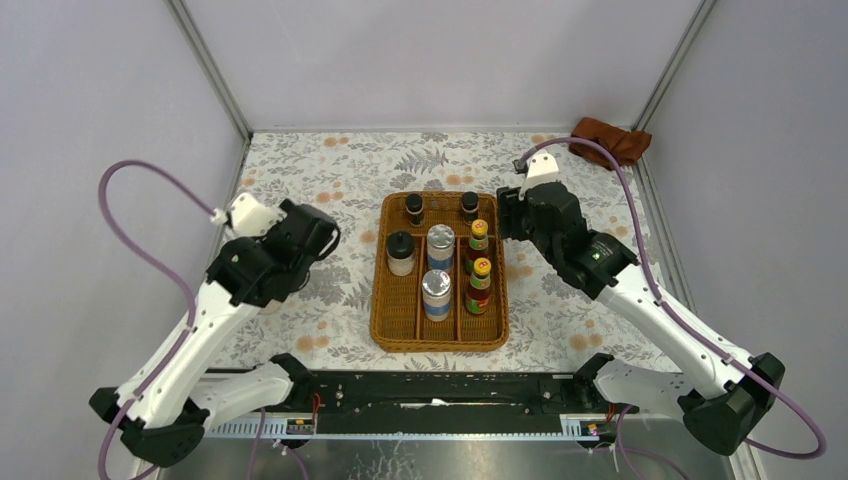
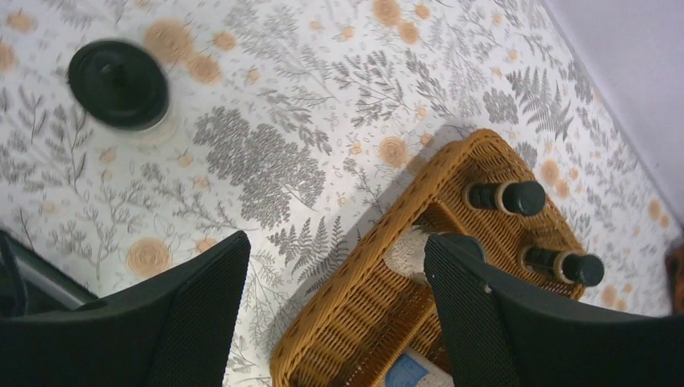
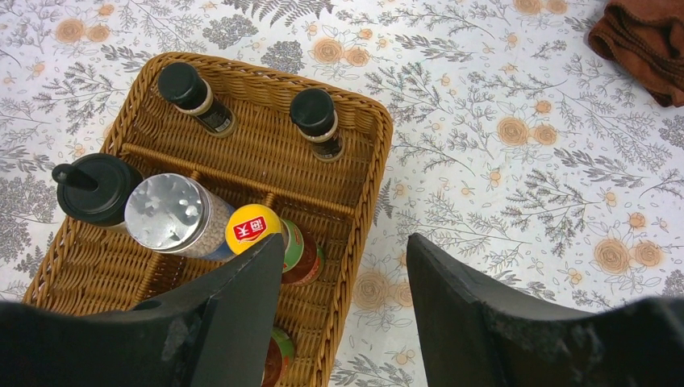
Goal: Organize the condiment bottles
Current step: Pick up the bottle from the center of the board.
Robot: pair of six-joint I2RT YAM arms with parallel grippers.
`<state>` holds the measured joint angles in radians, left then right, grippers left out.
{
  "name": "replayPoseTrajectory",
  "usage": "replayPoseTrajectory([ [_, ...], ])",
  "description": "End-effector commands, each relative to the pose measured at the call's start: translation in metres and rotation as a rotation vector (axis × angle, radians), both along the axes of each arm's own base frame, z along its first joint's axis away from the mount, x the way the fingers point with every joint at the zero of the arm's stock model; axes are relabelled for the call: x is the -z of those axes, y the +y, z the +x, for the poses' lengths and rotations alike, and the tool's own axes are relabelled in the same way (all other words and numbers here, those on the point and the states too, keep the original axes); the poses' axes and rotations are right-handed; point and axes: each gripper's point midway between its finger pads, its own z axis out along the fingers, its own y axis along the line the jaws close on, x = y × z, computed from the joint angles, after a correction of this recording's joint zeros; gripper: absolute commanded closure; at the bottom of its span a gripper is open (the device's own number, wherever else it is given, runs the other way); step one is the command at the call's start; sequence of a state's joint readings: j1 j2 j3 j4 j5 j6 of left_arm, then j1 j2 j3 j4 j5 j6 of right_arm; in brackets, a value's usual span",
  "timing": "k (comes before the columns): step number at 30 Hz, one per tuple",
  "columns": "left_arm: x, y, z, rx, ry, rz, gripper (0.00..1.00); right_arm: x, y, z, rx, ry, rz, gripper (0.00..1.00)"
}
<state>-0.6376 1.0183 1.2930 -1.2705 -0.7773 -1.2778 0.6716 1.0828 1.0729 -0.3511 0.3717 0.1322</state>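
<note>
The left pincer (image 2: 335,246), in its own wrist view, stands wide with nothing between the jaws. It hangs over the worktop (image 2: 266,161) by the corner of the wicker tray (image 2: 355,306). A loose jar (image 2: 118,85), black lid up, stands alone on the worktop, apart from the tray.

In the right wrist view, the right pincer (image 3: 343,248) shows a moderate gap and holds nothing. It hovers at the tray's right rim, just beside a yellow-capped sauce bottle (image 3: 252,228).

From above, seven condiment bottles stand upright in the tray, caps up and long axes vertical. They are sorted by kind:
- the tiny dark bottles (image 1: 414,207) across the back
- one black-lidded jar (image 1: 400,250) in the left lane
- the shakers (image 1: 440,245) in the middle lane
- the red sauces in the right lane

The bare near half of the left lane looks kept for the loose jar.
</note>
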Motion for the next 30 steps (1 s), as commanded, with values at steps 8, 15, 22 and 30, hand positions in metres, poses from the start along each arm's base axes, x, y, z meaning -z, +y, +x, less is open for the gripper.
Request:
replayPoseTrajectory([
  [8,0.041,0.042,-0.051,-0.297,-0.021,-0.183,0.12,-0.018,0.002,-0.01,-0.034,-0.049,0.088,0.35],
  [15,0.052,0.057,-0.046,-0.372,-0.008,-0.099,0.12,-0.024,-0.001,-0.016,-0.05,-0.068,0.1,0.35],
  [22,0.066,0.081,-0.051,-0.487,0.065,-0.053,0.11,-0.026,-0.003,-0.019,-0.053,-0.082,0.106,0.35],
  [30,0.087,0.099,-0.057,-0.563,0.194,0.019,0.1,-0.029,-0.003,-0.019,-0.054,-0.092,0.115,0.35],
])
